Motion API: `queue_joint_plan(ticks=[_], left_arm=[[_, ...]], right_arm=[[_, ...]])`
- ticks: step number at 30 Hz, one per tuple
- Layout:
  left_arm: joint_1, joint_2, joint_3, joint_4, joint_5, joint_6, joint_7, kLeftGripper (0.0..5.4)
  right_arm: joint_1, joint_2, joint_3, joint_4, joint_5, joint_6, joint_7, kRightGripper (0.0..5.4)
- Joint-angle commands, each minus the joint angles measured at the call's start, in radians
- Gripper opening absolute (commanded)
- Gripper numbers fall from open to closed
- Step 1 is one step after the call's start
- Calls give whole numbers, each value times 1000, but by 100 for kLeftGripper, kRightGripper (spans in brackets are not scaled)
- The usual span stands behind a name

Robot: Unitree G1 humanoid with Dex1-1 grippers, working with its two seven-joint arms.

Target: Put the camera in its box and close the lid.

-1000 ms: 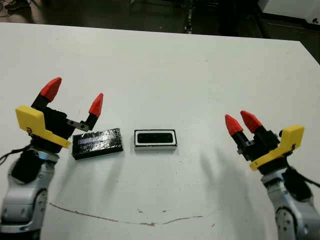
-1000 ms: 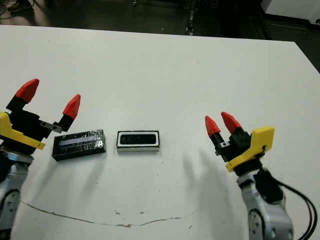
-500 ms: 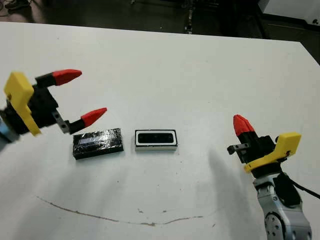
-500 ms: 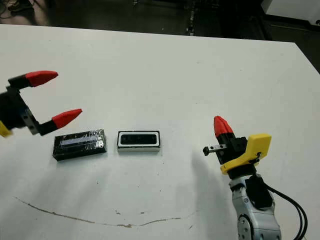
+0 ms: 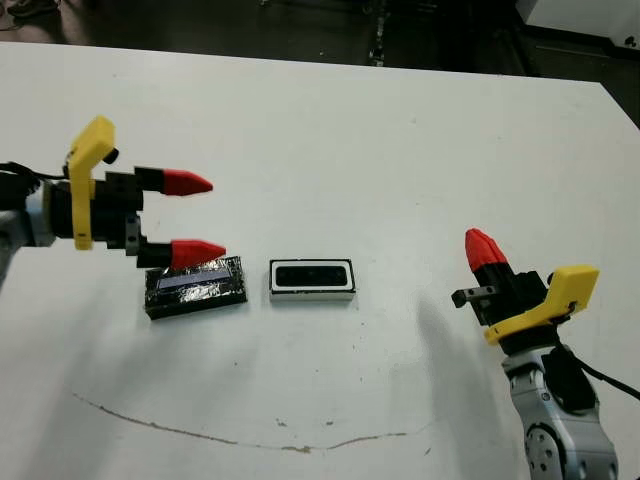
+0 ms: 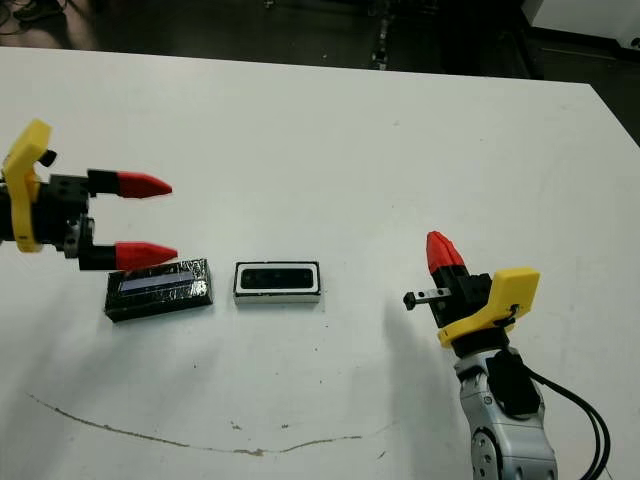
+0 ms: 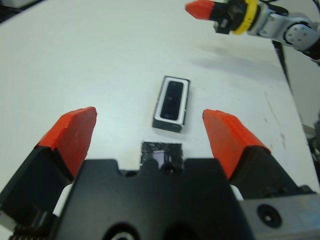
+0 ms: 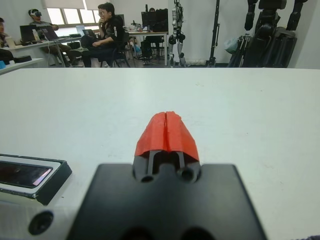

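Left pincer (image 5: pixel 190 215) hovering spread over lid (image 5: pixel 195 286), left of centre; camera (image 5: pixel 311 273) lying inside box (image 5: pixel 311 292) at centre. Right pincer (image 5: pixel 481 250) pressed together, lower right. Risk: lid's glossy top slipping, nudging box.

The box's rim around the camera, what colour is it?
White on the box, with a dark outer edge; clearest in the left eye view.

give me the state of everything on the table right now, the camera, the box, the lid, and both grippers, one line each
camera: lying flat inside the box, already in place.
box: open, no lid on it, flat on the table.
lid: off the box, lying flat on the table beside it, on the robot's left.
left gripper: open, empty, fingers spread above the lid.
right gripper: shut, empty, away from the box on the robot's right.
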Motion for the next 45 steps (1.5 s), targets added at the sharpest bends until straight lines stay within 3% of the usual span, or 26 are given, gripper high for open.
queue_joint_plan(ticks=[1,16,24,45], left_arm=[[14,-14,-21,-8,34,-22,-8,540],[86,3,-55,-60,176,-172,-3,540],[95,-2,-78,-20,243,-223,6,540],[103,-19,-93,59,281,-249,22,540]], right_arm=[[7,-8,-5,7,3,1,-9,2],[5,-11,-7,4,23,19,-9,2],[1,-15,-6,5,32,16,-4,2],[8,-18,-3,-12,37,41,-11,2]])
